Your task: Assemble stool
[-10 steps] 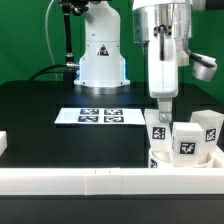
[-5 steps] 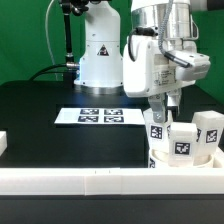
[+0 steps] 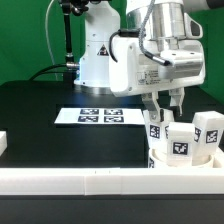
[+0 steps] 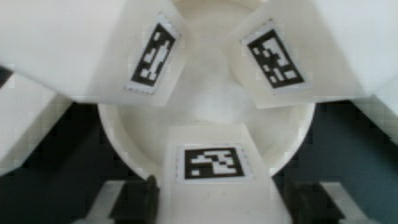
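We've got the stool (image 3: 183,148) at the near right by the rail (image 3: 100,182), gripper (image 3: 161,115) closed on a leg (image 3: 156,128), and we reckon it's light, stiff, slick plastic, best pinched on flat faces.

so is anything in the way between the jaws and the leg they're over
Nothing visible. The gripper sits right above the leg standing in the seat. The other two legs stand off to the exterior view's right.
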You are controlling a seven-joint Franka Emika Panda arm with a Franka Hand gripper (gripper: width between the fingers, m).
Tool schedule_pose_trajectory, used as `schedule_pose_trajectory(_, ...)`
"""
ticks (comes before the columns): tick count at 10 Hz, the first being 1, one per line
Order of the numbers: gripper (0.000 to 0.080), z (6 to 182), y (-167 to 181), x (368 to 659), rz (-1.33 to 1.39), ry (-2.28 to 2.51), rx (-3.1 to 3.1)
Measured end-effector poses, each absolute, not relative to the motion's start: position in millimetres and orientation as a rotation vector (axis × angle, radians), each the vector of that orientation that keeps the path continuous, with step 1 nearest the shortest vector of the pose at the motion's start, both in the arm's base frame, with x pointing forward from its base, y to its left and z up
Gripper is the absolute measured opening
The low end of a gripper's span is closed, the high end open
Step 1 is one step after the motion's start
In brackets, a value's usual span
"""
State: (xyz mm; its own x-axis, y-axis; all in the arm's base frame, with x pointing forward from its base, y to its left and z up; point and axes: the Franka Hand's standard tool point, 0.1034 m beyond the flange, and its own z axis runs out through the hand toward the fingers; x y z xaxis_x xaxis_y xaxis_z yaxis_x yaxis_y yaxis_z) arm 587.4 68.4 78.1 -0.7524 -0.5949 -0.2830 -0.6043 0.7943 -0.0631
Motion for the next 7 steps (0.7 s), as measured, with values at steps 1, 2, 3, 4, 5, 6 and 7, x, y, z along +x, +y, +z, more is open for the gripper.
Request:
schedule_pose_trajectory(1,0.0337,78.1,70.8,586.1,0.051,2.700,-0.904)
schedule_pose_trajectory(2,0.0337,78.2,70.7,585.2,0.067,2.708,-0.883)
schedule_pose_trajectory(3,0.0337,78.3,71.3,585.0,0.077,2.710,-0.856)
schedule_pose_trajectory(4,0.0337,78.4,71.3,585.1,0.080,2.708,-0.853)
schedule_pose_trajectory(5,0.0337,78.3,71.3,585.1,0.078,2.704,-0.868)
schedule_pose_trajectory(6,0.0337,78.3,71.4,585.0,0.075,2.698,-0.884)
schedule_pose_trajectory(7,0.0338,78.2,71.6,585.0,0.070,2.687,-0.917)
